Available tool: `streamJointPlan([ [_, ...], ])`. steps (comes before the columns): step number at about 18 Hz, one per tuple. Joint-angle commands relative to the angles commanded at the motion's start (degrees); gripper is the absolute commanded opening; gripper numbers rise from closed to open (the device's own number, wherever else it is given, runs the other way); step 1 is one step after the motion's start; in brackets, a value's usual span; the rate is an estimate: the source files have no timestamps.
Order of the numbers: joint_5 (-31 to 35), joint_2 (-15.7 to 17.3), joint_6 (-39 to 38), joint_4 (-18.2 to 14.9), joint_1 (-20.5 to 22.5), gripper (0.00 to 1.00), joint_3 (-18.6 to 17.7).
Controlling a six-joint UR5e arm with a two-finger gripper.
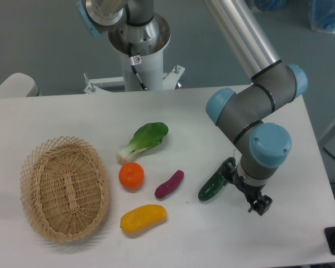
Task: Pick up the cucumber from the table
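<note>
Lying on the large white smooth bench (56, 120) toward its right side, the small dark green glossy cucumber (213, 186) is resting at a slant, its near end pointing left and its far end below the robot's raised black two-finger pincer (233, 172). One dark finger (228, 166) is showing just at the cucumber's upper end, not touching it; the wrist housing with its blue cap is covering most of the mechanism, but the pincer is spread wide and is not gripping the vegetable. Just left of the cucumber, a small purple eggplant-like piece (169, 184) is sitting at a similar slant, apart from it. Further left, a round orange fruit (131, 175) is sitting close beside the white stem of a leafy green bok choy (144, 140), which is stretching toward the far side of the bench. Nearer the front edge, a yellow oblong pepper-like piece (143, 219) is lying on its side. At the left, an oval woven straw basket (29, 167) is standing well apart from the cucumber, with nothing showing inside it. The grey arm is reaching in from the far right.
</note>
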Motion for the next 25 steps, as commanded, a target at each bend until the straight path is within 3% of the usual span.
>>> streamJointPlan([
  [11,0.0,0.26,-0.79,-0.09,-0.26,1.0,-0.61],
  [22,-0.35,5.36,-1.58,0.7,-0.26,1.0,-11.24],
  [25,-0.18,5.27,-3.25,5.43,-0.7,1.0,-13.61],
])
